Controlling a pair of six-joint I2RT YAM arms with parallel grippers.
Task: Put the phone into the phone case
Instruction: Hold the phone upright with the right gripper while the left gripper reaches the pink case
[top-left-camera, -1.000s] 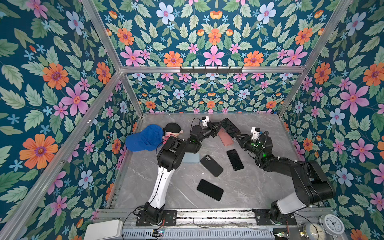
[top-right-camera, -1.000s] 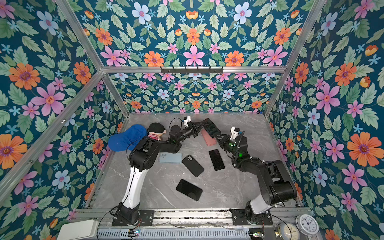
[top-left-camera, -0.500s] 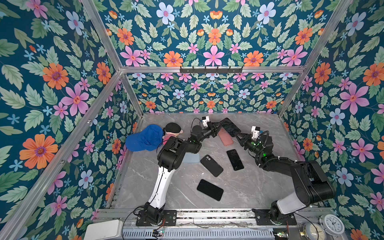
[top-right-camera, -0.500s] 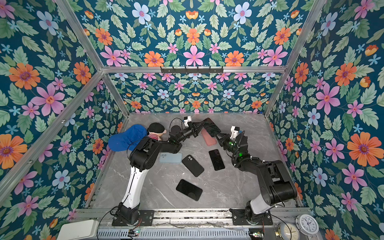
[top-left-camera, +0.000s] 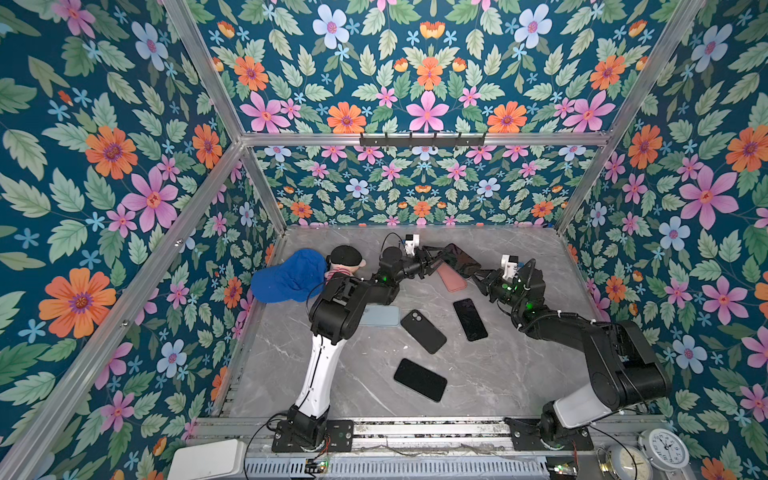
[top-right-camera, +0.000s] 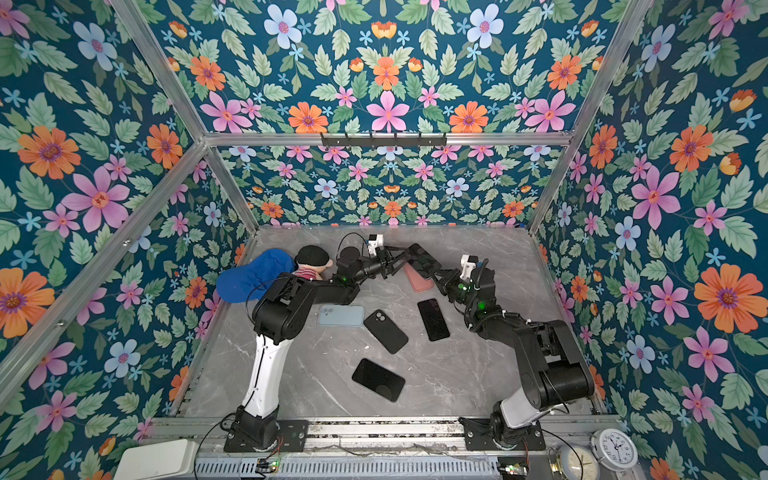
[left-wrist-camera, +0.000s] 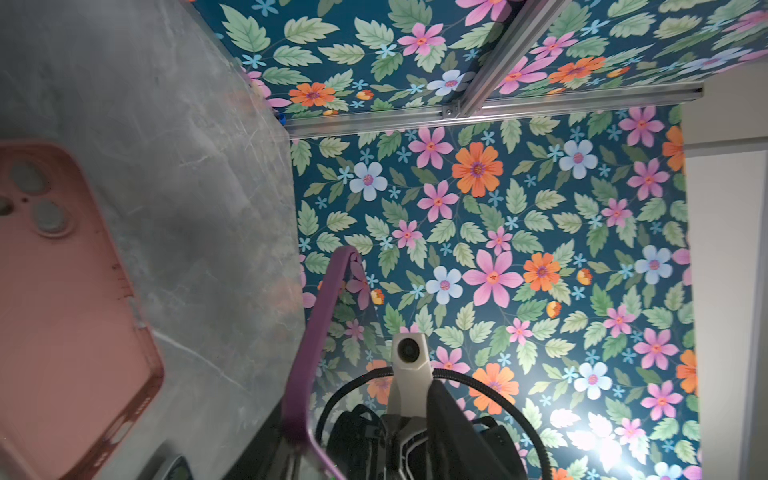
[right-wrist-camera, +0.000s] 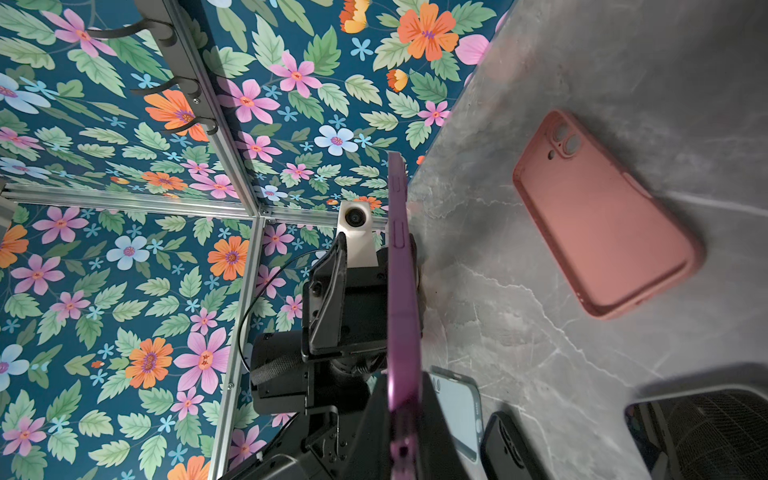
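Purple-edged phone aloft at far centre, above pink case on worktop. Right claw pinches it. Left claw half-spread around it. Wrist views show its purple rim; top views, a dark slab.

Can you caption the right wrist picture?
Right gripper holds a purple-edged phone edge-on; a pink case lies flat on the grey table.

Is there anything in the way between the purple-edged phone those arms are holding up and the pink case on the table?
Nothing visible. The right gripper holds the purple-edged phone in the air, and only bare table shows between it and the pink case lying below.
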